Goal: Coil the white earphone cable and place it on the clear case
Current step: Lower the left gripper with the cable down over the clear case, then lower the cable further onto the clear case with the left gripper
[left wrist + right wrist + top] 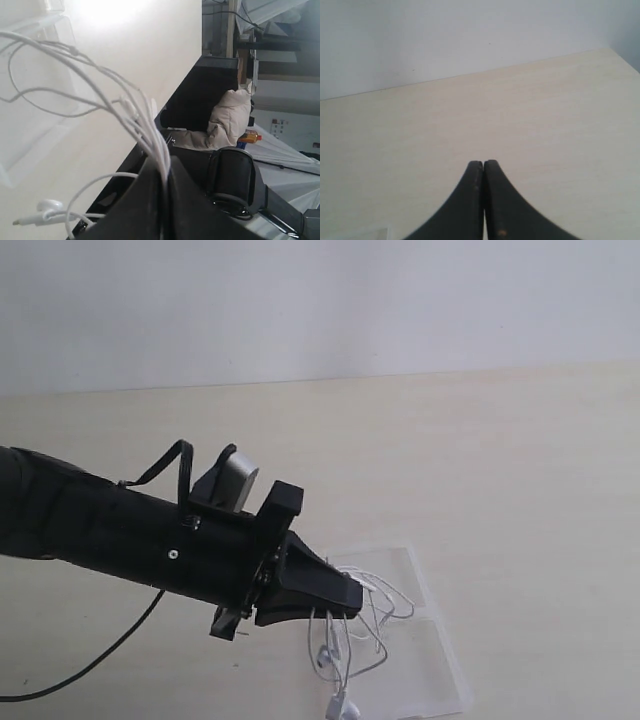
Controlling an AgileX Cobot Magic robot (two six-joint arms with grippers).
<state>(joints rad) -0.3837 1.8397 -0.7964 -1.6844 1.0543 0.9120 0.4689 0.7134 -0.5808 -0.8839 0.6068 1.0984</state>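
- The white earphone cable [158,149] is bunched and pinched in the left gripper [338,608], whose jaws are clamped tight on it at the lower centre of the exterior view.
- Its loops and earbuds [325,658] dangle over the clear case [440,660], which lies flat on the table [520,480] at lower right.
- The right gripper [483,167] is fully closed and holds nothing.

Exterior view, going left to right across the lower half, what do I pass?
black cord → left arm → left gripper, shut on the white earphone cable → clear case, its bare right part
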